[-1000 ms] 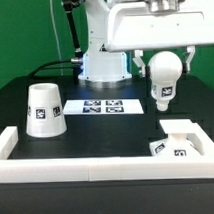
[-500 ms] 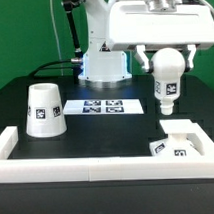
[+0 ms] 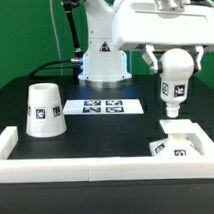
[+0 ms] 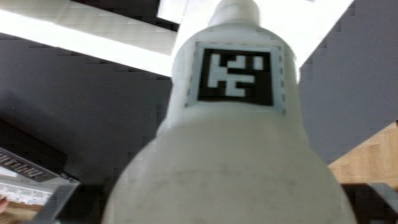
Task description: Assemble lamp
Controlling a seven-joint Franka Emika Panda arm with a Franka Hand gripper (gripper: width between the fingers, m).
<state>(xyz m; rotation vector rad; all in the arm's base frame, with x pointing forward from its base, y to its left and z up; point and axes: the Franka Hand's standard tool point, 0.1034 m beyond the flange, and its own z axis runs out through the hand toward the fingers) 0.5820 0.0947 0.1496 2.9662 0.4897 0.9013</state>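
My gripper (image 3: 175, 61) is shut on the white ball-shaped bulb (image 3: 175, 81), held neck-down in the air at the exterior view's right. The bulb hangs above the small square tagged base (image 3: 174, 146), which sits in the front right corner against the white border. The bulb fills the wrist view (image 4: 228, 150), its black-and-white tag facing the camera. The white cone shade (image 3: 43, 109) stands on the table at the exterior view's left, apart from the gripper.
The marker board (image 3: 107, 106) lies flat at the table's middle back. A long white bar-shaped border (image 3: 97, 163) runs along the front and up both sides. The robot's base (image 3: 103, 63) stands behind the board.
My gripper has carried the bulb toward the exterior view's right, bringing it more nearly over the base. The shade and base have not moved.
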